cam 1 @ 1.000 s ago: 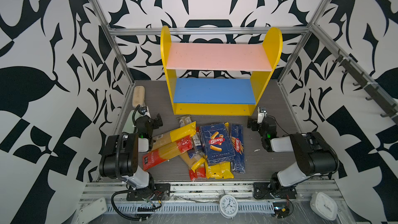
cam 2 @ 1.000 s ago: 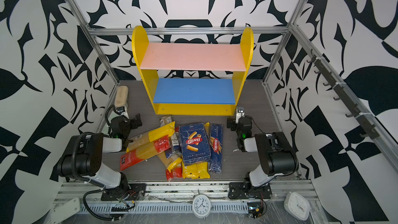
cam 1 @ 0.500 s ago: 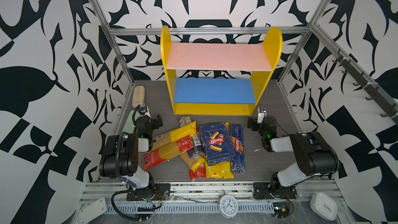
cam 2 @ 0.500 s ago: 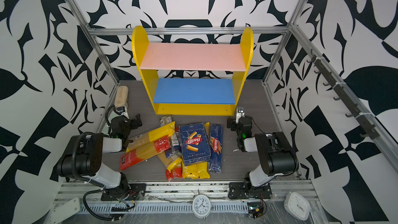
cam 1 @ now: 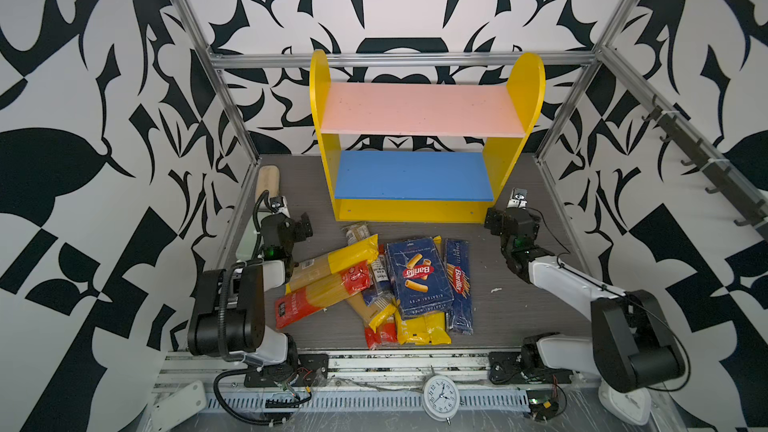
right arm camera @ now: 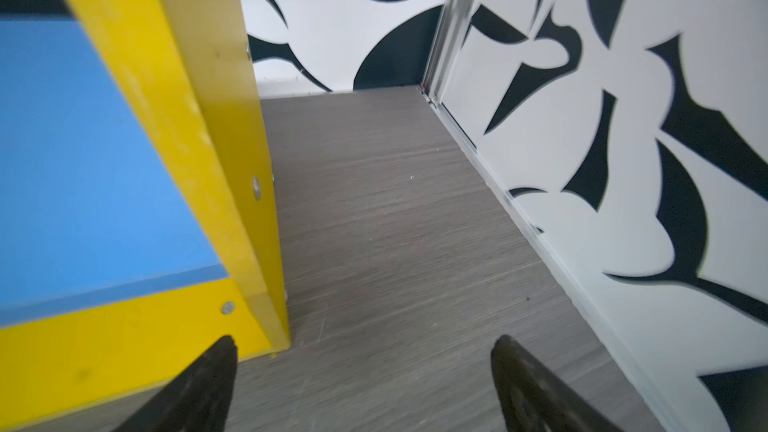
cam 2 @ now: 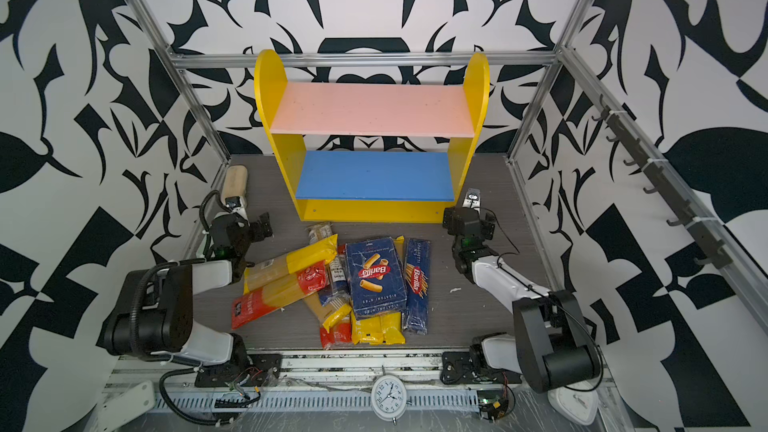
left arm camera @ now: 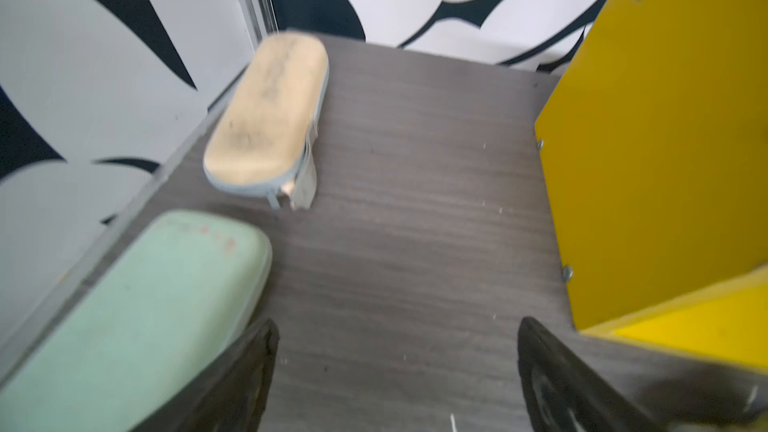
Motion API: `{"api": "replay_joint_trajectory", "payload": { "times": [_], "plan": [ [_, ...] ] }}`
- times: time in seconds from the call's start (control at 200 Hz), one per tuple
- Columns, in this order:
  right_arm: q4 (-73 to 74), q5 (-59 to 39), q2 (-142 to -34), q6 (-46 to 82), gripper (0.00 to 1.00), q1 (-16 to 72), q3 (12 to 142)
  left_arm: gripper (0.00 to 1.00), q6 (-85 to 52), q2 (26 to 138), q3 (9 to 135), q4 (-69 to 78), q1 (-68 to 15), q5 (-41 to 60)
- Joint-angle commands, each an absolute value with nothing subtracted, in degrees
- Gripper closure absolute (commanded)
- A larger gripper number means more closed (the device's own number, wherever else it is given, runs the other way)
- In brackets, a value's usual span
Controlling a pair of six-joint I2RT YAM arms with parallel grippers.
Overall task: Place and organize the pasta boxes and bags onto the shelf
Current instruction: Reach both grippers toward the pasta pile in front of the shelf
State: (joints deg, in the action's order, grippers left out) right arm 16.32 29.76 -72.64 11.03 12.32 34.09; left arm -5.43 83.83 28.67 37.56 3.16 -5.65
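Shelf (cam 1: 419, 210) stands upright at the back of the table (cam 1: 523, 309), pink board (cam 1: 419, 110) above blue board (cam 1: 411, 176); all task goods lie on the table in front of it. Wide box (cam 1: 417, 276) lies flat, face up, resting on several bags (cam 1: 332, 261); narrow box (cam 1: 459, 284) lies flat just beside it, on the right arm's side. Bags are heaped and crossed at angles, mostly on the left arm's side of the boxes, some ends poking out from under the wide box. Left gripper (left arm camera: 397, 336) sits low near the shelf's left front corner; jaws wide, nothing between them. Beige case (left arm camera: 266, 114) and green case (left arm camera: 137, 305) lie along the left wall. Right gripper (right arm camera: 365, 344) is raised at the shelf's right front corner; jaws wide, holding nothing.
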Motion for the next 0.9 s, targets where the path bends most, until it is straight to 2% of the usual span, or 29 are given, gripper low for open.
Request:
{"api": "replay_joint_trajectory", "payload": {
  "times": [0.0,0.16,0.25,0.415,0.715,0.895],
  "plan": [
    [-1.81,32.53,-69.95,20.25,0.01,13.18,38.93,0.07,-5.17,80.64,32.6,25.73,1.16,-8.9],
    [-9.06,22.95,-65.16,26.43,0.01,13.93,39.88,0.07,-10.19,76.43,39.39,12.45,-1.53,-8.42],
    [-17.07,15.96,-63.54,31.6,0.05,14.38,42.06,0.08,-11.45,73.56,42.01,6.04,-6.45,-13.58],
    [-27.32,8.06,-59.41,36.52,0.05,20.96,43.21,0.08,-15.72,66.19,41.87,-1.95,-15.21,-21.92],
    [-28.81,-5.78,-45.86,41.75,0.05,23.82,38.0,0.1,-28.2,58.27,40.53,-15.25,-28.81,-23.58],
    [-31.39,-8.98,-44.97,43.44,0.04,25.0,37.24,0.1,-33.44,59.15,42.66,-18.78,-36.6,-26.49]
  ]
}}
